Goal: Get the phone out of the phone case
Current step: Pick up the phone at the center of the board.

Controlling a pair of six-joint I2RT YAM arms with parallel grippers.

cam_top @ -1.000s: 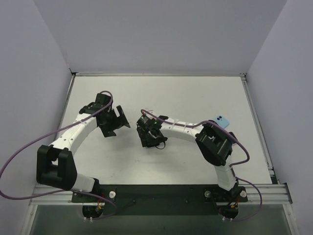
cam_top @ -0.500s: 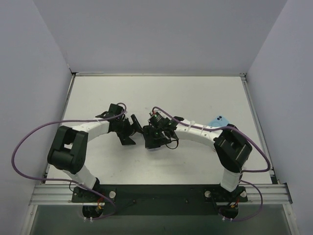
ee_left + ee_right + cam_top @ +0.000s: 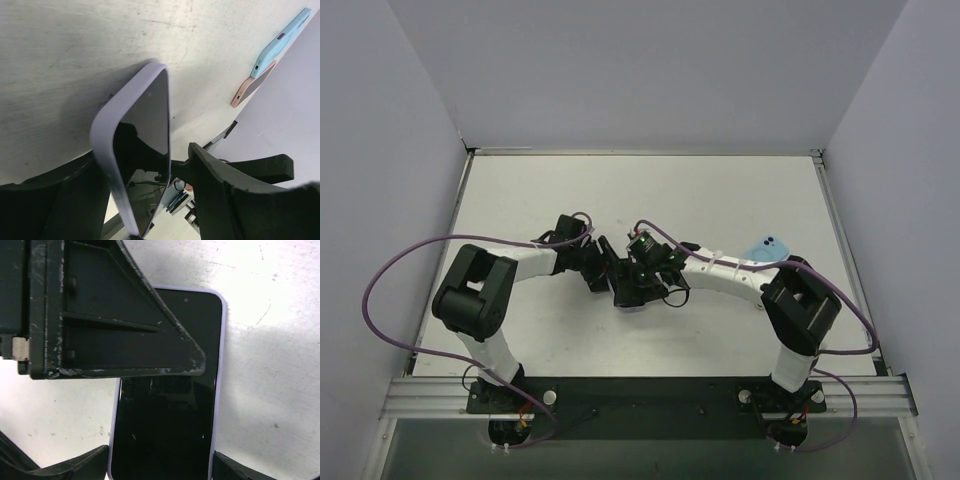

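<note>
Left gripper (image 3: 600,272) had swung in to centre, its jaws spread astride the phone (image 3: 170,405). Right gripper (image 3: 632,290) pinched the phone case (image 3: 106,145) by its edges; extraction not yet begun.

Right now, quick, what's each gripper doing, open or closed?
Left gripper: open, straddling the cased phone, with a gap on one side.
Right gripper: closed on the cased phone's long edges.

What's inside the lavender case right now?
The phone, dark screen showing, fills the lavender case. A black finger covers the screen's upper left; the case's inside floor is hidden under it.
</note>
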